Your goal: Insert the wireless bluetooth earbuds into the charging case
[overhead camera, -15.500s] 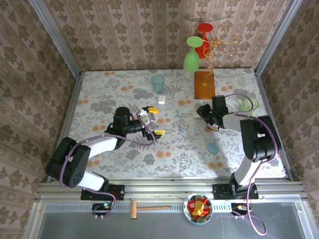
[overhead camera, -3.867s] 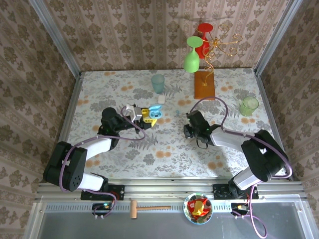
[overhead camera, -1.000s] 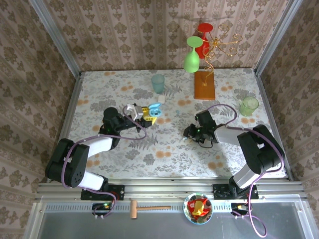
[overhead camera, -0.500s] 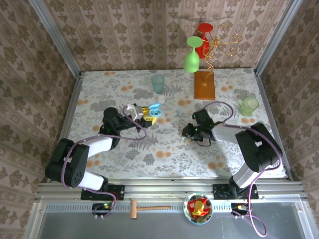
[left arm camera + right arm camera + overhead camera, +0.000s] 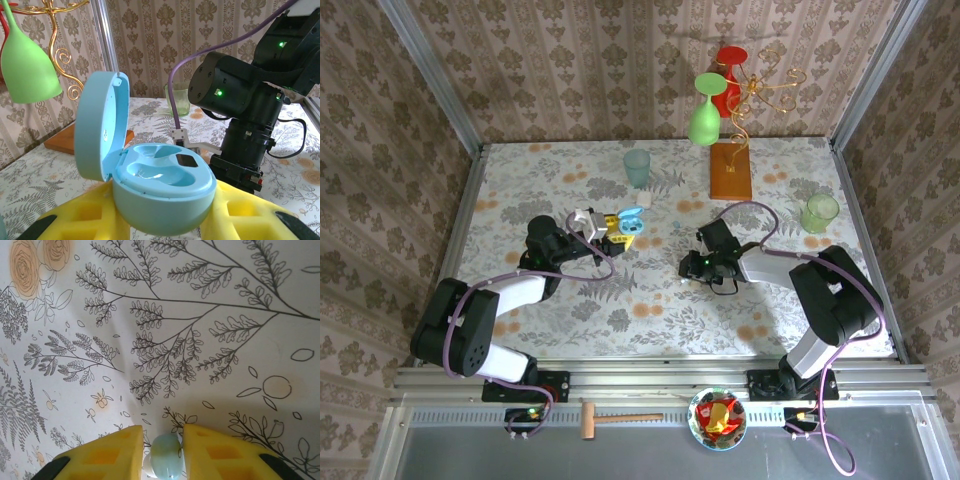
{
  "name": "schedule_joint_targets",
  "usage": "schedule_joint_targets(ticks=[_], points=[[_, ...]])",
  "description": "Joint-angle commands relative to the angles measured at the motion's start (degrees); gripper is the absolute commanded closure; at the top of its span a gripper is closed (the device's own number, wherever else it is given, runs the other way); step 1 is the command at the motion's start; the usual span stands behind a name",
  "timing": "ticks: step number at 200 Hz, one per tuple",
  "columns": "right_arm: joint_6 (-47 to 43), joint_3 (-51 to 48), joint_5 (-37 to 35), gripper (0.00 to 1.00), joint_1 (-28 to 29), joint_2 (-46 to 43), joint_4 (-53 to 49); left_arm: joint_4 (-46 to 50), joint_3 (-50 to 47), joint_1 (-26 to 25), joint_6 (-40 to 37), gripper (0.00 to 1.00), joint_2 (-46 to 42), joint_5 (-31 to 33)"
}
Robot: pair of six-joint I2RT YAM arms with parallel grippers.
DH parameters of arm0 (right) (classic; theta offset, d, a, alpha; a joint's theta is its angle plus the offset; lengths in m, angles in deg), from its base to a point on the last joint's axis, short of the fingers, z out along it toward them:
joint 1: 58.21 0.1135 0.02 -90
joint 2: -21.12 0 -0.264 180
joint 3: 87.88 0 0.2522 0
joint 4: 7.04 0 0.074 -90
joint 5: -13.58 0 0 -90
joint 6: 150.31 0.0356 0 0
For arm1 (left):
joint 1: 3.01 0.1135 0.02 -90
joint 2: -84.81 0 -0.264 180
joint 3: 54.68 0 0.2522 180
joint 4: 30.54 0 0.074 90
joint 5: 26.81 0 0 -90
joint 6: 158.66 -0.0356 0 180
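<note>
The light-blue charging case [image 5: 160, 185] sits with its lid open between the yellow fingers of my left gripper [image 5: 162, 220], which is shut on it. Both of its moulded wells look empty. From above, the case [image 5: 630, 217] is held left of the table's centre by my left gripper [image 5: 620, 230]. My right gripper [image 5: 688, 270] points down at the tablecloth, a short way right of the case. A light-blue earbud [image 5: 166, 460] with a white tip fills the gap between its yellow fingertips [image 5: 120, 450], touching both.
A teal cup [image 5: 637, 167] stands at the back centre and a green cup [image 5: 819, 212] at the far right. A wooden base [image 5: 731, 170] carries a gold wire stand holding a green glass [image 5: 704, 110] and a red glass [image 5: 728, 65].
My right gripper has come down a little and moved well to the left over the tablecloth, towards the case. The left gripper has closed on the open case and risen a little.
</note>
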State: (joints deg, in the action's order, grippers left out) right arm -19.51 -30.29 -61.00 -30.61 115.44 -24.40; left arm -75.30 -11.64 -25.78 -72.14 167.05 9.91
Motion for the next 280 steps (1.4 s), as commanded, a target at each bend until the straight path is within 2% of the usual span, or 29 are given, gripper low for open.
schedule_joint_targets(ticks=[1,35,81,138,237,280], points=[[-1.2,0.4,0.0,0.72,0.3,0.9,-2.4,-1.3,0.7,0.4,-0.6,0.74,-0.6,-0.4],[0.0,-2.3,1.7,0.72,0.1,-2.1,2.4,-1.3,0.5,0.4,-0.6,0.74,-0.8,-0.4],[3.1,-5.5,7.8,0.71,-1.0,-2.3,11.2,-2.0,0.6,0.5,-0.1,0.74,-0.5,-0.6],[5.3,-7.4,9.2,0.72,-1.8,-1.3,16.3,-1.5,0.7,0.5,-0.3,0.74,-0.8,-0.6],[4.5,-6.5,11.3,0.72,-1.8,2.2,16.6,-1.8,0.7,0.5,-0.1,0.74,-0.7,-0.8],[-0.6,-5.1,5.0,0.72,-1.9,-1.9,10.1,-1.4,0.7,0.6,-0.2,0.74,-1.1,-0.8]])
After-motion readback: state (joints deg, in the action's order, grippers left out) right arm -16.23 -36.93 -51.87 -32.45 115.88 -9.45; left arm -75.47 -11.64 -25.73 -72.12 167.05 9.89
